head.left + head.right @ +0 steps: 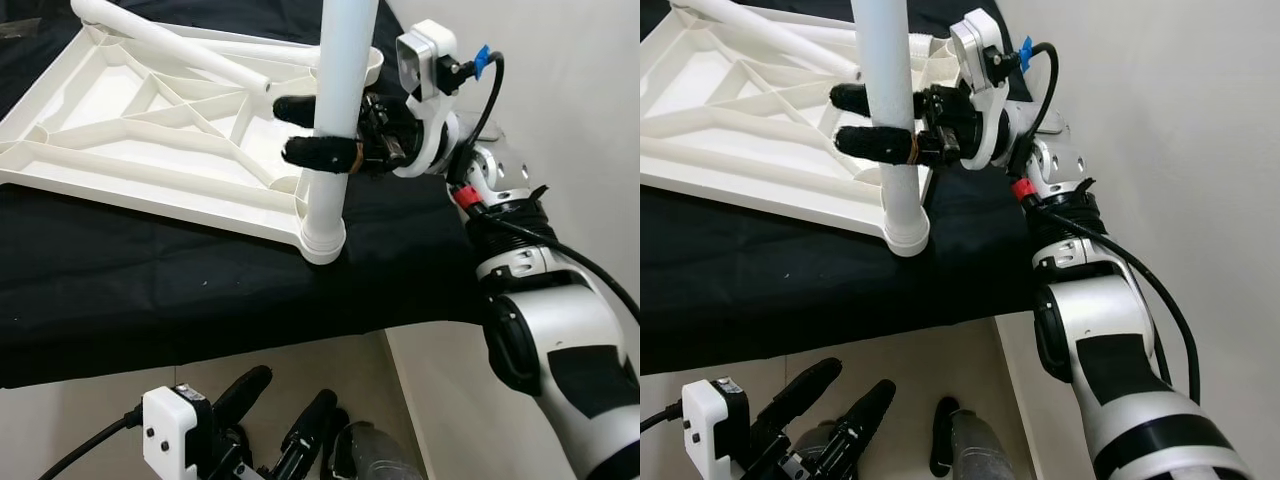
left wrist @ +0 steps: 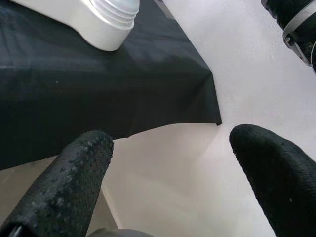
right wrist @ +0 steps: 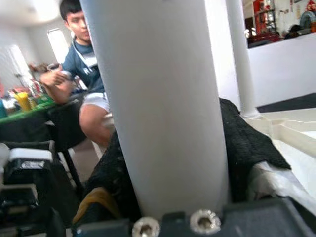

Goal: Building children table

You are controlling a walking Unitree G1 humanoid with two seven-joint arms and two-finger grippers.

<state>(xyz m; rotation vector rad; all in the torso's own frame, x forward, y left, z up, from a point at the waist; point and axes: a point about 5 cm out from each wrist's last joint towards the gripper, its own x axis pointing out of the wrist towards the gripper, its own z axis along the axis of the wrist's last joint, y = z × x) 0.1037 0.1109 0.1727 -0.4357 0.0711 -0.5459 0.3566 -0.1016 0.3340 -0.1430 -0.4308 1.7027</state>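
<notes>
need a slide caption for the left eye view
Right gripper clamps an upright white table leg seated in a corner socket of the upside-down tabletop.

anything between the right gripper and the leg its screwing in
Nothing visible. The right gripper is shut on the upright white leg, a finger on each side. The leg's foot sits in the corner socket of the upturned tabletop. The left gripper hangs low, open, clear of it.

One upturned white tabletop; four white legs; one black cloth; two grippers; one seated person
</notes>
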